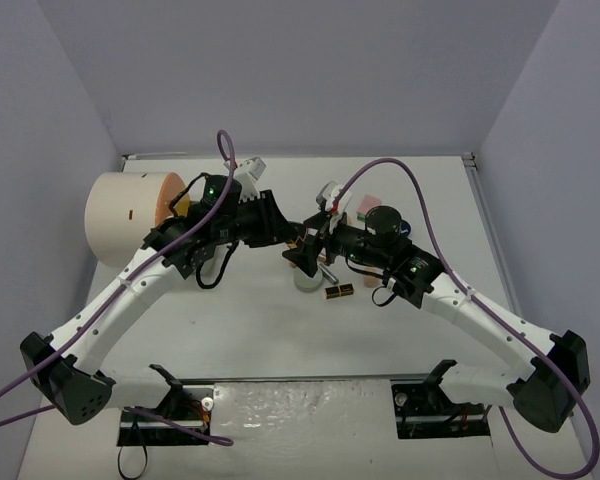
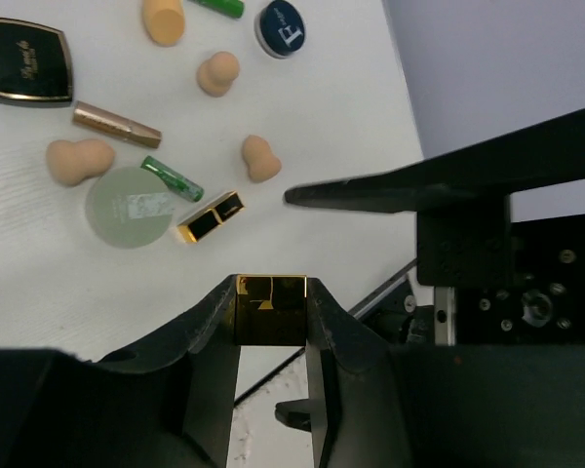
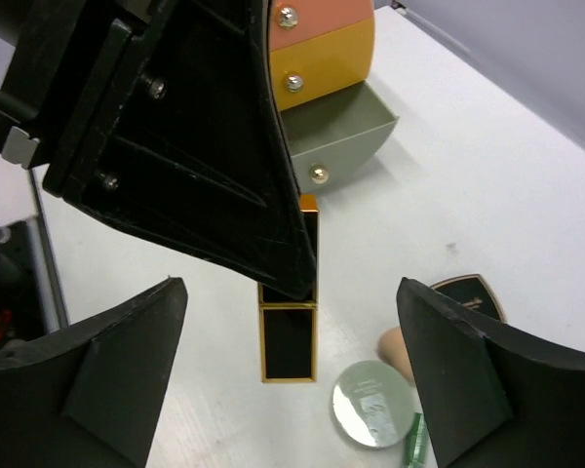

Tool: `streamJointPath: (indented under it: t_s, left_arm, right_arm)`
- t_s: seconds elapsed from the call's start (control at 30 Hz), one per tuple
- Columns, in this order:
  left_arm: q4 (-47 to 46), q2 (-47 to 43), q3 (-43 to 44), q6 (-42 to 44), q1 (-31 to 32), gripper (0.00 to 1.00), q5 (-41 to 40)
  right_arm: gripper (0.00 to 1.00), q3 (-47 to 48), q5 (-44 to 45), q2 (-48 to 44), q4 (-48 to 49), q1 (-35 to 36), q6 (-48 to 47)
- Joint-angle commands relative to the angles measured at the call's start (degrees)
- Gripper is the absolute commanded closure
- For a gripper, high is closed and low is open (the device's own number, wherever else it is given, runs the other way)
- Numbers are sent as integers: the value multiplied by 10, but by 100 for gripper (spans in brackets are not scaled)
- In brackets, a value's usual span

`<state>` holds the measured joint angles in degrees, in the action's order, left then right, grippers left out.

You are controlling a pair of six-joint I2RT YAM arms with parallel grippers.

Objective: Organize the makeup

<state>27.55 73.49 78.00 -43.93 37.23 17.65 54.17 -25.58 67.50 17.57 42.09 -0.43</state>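
My left gripper (image 2: 270, 292) is shut on a black-and-gold lipstick (image 2: 270, 310) and holds it above the table. In the right wrist view this lipstick (image 3: 291, 336) hangs from the left fingers (image 3: 224, 166), between my wide-open right gripper's (image 3: 291, 292) jaws. On the table lie a black square compact (image 2: 24, 60), peach sponges (image 2: 78, 161), a pale green disc (image 2: 129, 207), a green tube (image 2: 172, 178), a second lipstick (image 2: 211, 216) and a dark round compact (image 2: 280, 26). In the top view both grippers (image 1: 285, 240) meet mid-table.
A large cream cylinder with an orange front (image 1: 130, 215) stands at the back left. Its stacked drawers show in the right wrist view, and the grey one (image 3: 341, 136) is pulled open. A pink pad (image 1: 365, 208) lies behind the right arm.
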Motion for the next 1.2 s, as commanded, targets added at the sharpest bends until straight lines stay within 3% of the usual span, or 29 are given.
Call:
streamJointPath:
  t_s: [0.0, 0.17, 0.2, 0.23, 0.3, 0.4, 0.63, 0.73, 1.0, 1.17]
  left_arm:
    - [30, -18, 50, 78, 1, 100, -82]
    - [109, -18, 74, 173, -1, 100, -237]
    - [127, -14, 78, 202, -1, 100, -322]
    - [133, -10, 77, 209, -1, 100, -337]
    - [118, 2, 64, 274, -1, 100, -463]
    - [51, 20, 11, 368, -9, 100, -567]
    - [-108, 121, -29, 498, -71, 100, -597]
    - [-129, 162, -17, 525, -92, 100, -595]
    - [-73, 262, 53, 490, -113, 100, -600]
    - [-57, 306, 63, 483, -119, 91, -598]
  right_arm:
    - [3, 20, 33, -20, 8, 2, -4]
    - [0, 19, 96, -34, -35, 0, -5]
    - [0, 15, 112, -44, -47, -2, -4]
    - [0, 12, 117, -46, -53, -3, -3]
    - [0, -2, 152, -61, -66, -4, 1]
    - [0, -24, 172, -78, -69, -5, 4]
    - [0, -69, 173, -104, -72, -7, 32]
    - [0, -82, 176, -120, -75, -7, 32]
    - [0, -101, 187, -145, -83, -10, 26]
    - [0, -105, 193, -146, -88, -11, 24]
